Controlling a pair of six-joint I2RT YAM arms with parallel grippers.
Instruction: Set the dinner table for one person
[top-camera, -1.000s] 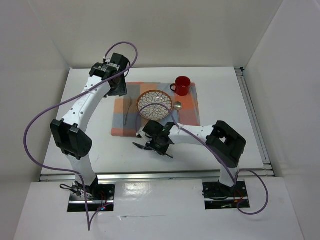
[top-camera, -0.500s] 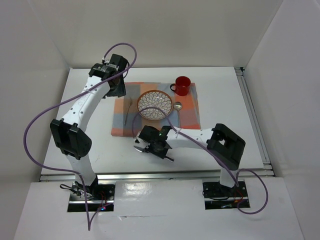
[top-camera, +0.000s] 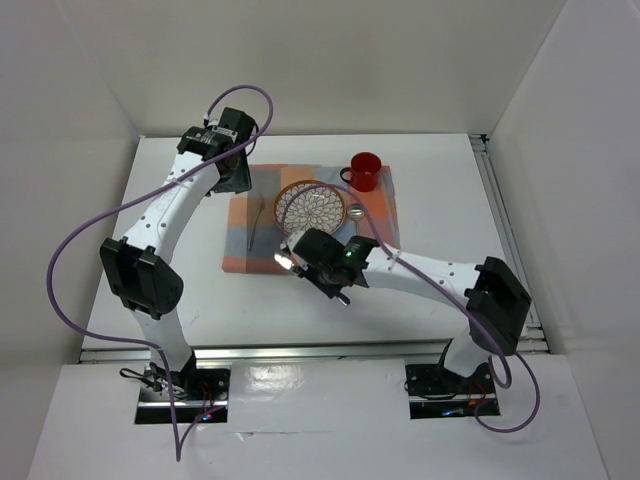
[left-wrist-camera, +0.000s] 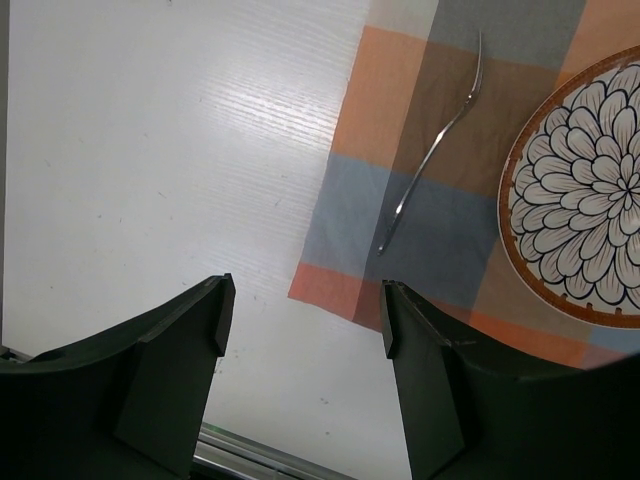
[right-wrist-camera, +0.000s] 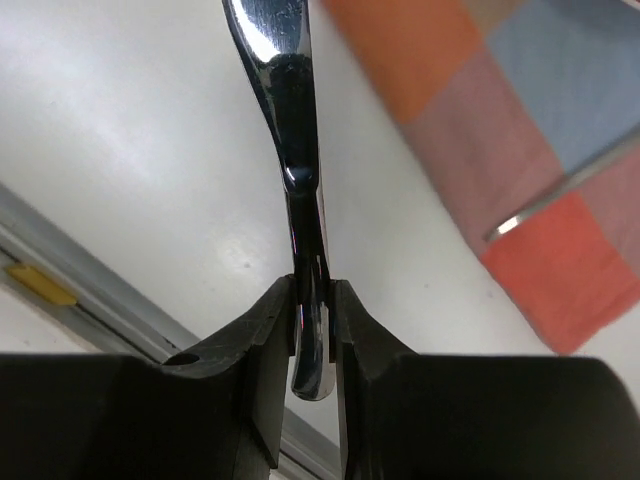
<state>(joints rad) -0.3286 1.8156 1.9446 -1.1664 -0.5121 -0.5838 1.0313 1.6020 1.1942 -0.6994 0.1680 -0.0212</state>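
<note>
White walls close in a flat white tabletop (top-camera: 450, 200), which lies under and around both arms and has a metal rail (top-camera: 300, 350) along its near edge. On it is spread an orange-and-blue-grey checked cloth (top-camera: 380, 225).

The left tool (left-wrist-camera: 305, 300) hangs above the bare tabletop with its two dark fingers (left-wrist-camera: 180, 350) spread wide and nothing between them. The cloth's corner lies just ahead of its right finger. Further ahead on that side a slim fork (left-wrist-camera: 435, 140) lies on the cloth, and to the right of the fork sits a flower-patterned plate (left-wrist-camera: 580, 200) with a brown rim.

The right tool (right-wrist-camera: 312, 300) is clamped on the end of a shiny metal utensil (right-wrist-camera: 285, 100), which runs straight out ahead of its fingertips above the bare tabletop; I cannot tell what kind of utensil it is. An orange corner of the cloth lies ahead and to the right of this tool, and the rail runs behind and to its left.

Beyond the right tool, past the plate, a spoon (top-camera: 357, 211) and a red mug (top-camera: 365, 171) rest on the cloth.
</note>
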